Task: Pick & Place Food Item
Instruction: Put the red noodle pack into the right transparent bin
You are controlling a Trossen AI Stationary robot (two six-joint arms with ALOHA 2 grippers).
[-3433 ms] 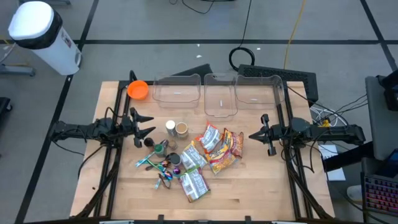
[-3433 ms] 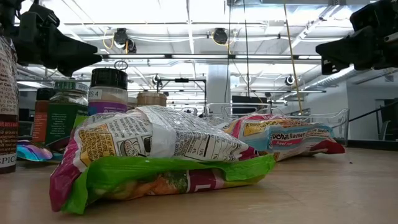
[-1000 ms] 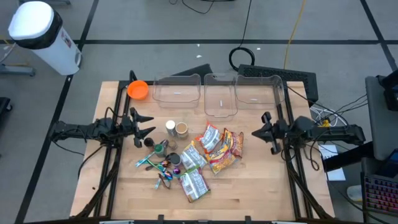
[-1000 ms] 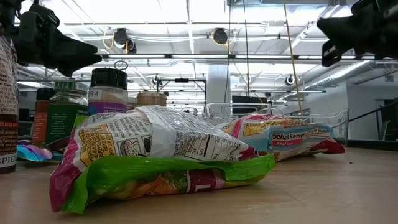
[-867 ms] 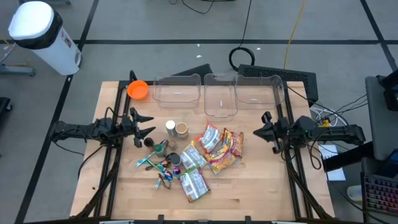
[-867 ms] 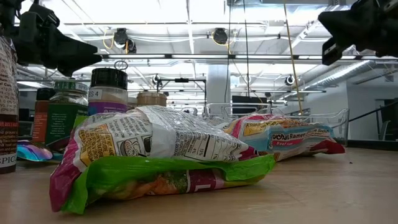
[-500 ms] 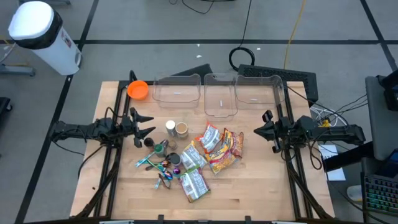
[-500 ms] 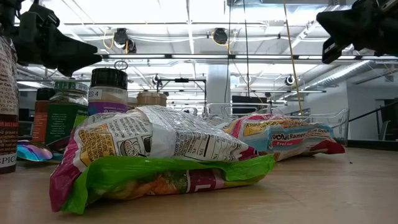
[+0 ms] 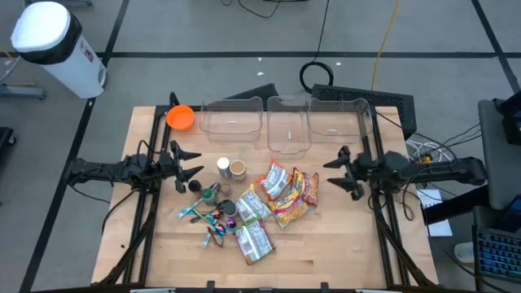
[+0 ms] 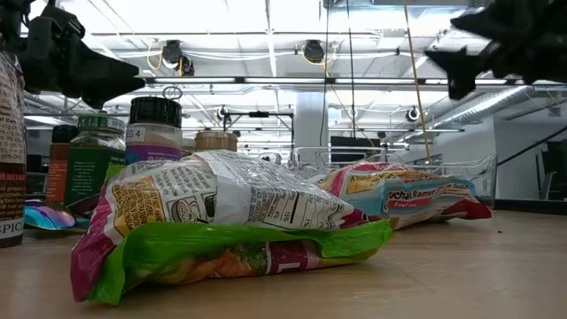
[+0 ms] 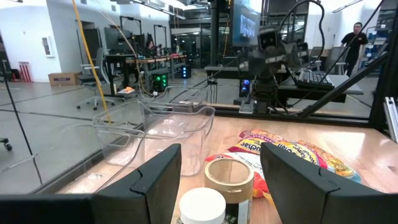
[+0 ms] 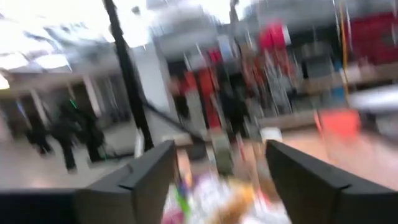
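Observation:
Several ramen packets point(image 9: 281, 189) lie flat in a loose heap at the table's middle; in the low view the nearest packet point(image 10: 221, 226) fills the foreground. My left gripper point(image 9: 189, 163) hovers open at the left, level, pointing at two jars point(image 11: 229, 177) and touching nothing. At the right of the heap my right gripper point(image 9: 336, 173) hangs open in the air, above table height point(image 10: 461, 55), with nothing between its fingers point(image 12: 217, 158).
Three clear bins point(image 9: 289, 122) stand along the far edge, with an orange bowl point(image 9: 181, 118) at the far left. Spice jars point(image 9: 230, 168) and small colourful utensils point(image 9: 207, 216) lie left of the packets. Bare wood shows at the near right point(image 9: 342, 244).
My right gripper has opened, its fingers now spread apart. It has also risen a little and turned, still above the table. The left arm and all the objects have kept still.

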